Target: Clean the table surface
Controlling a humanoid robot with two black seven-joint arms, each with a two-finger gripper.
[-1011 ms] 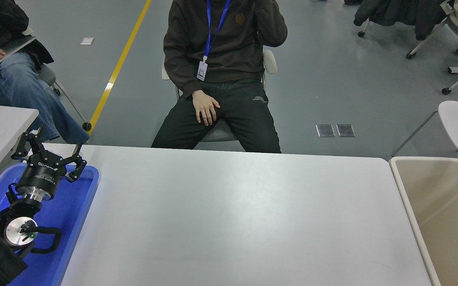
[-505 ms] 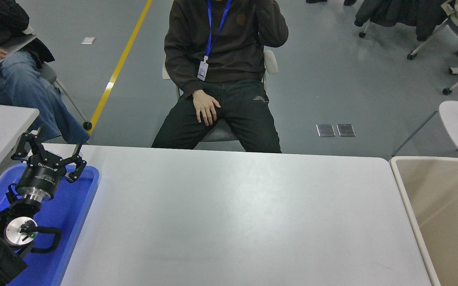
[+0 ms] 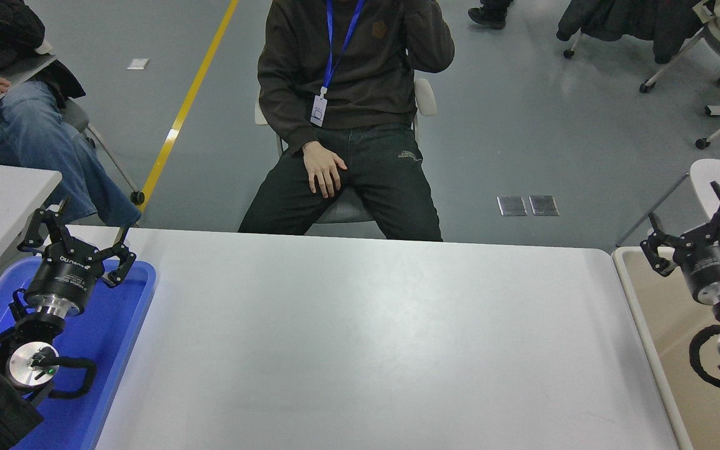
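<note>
— Right gripper point(image 3: 697, 228) is seen at the right edge of the frame, fingers spread wide and nothing held, hanging above the beige bin point(image 3: 666, 350).

— And the table surface point(image 3: 366, 344)?

— It is spread across the centre and lower part of the frame, its long axis running left to right. From the right gripper it lies to the left and lower in the frame, just past the bin's rim. Nothing to be picked up can be made out on it.

— Which arm is judged nearer?

— Neither clearly. The left gripper point(image 3: 79, 234) is parked at lower left over the blue tray point(image 3: 116, 350), fingers likewise splayed and empty, right at the table's left end.

— Any writing?

— White lettering is seen on the left gripper's body, too small to be read. A badge is worn by the person point(image 3: 354, 112) seated at the upper centre; its print is left alone.
</note>
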